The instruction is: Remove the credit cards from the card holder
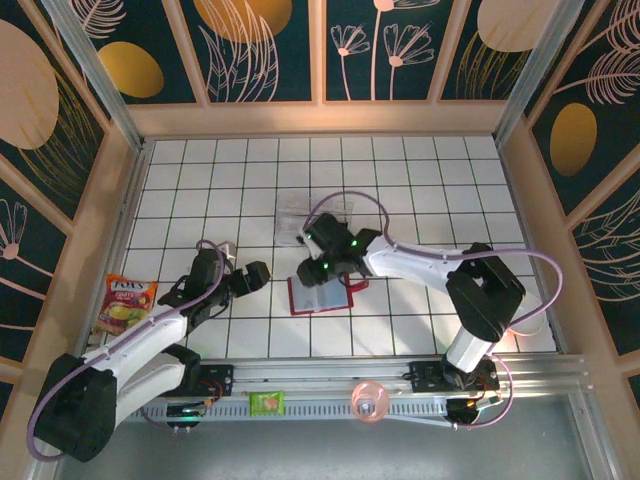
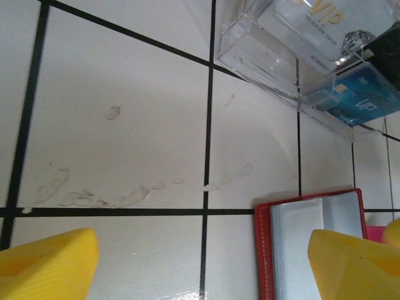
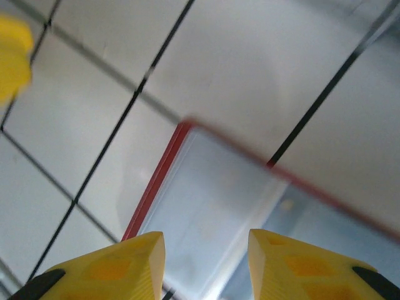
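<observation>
Right end effector [image 3: 206, 250] spread, empty; open red leather-look card holder [image 3: 212, 206] directly beneath. Aim your tips at grey-blue sleeves [image 2: 294, 250]; card edge possibly there, view blurred. Left end effector [image 2: 203, 262] spread beside holder: pin red cover [image 2: 262, 250].

Where the card holder [image 1: 320, 297] and the box [image 1: 318, 218] lie
The card holder lies open near the middle of the table [image 1: 420, 170], with the box just behind it and cards [image 2: 365, 94] in the box. The right gripper [image 1: 322, 268] hangs over the card holder, and the left gripper [image 1: 256, 276] is on its left. A snack packet [image 1: 126, 303] lies at the table's left edge.
</observation>
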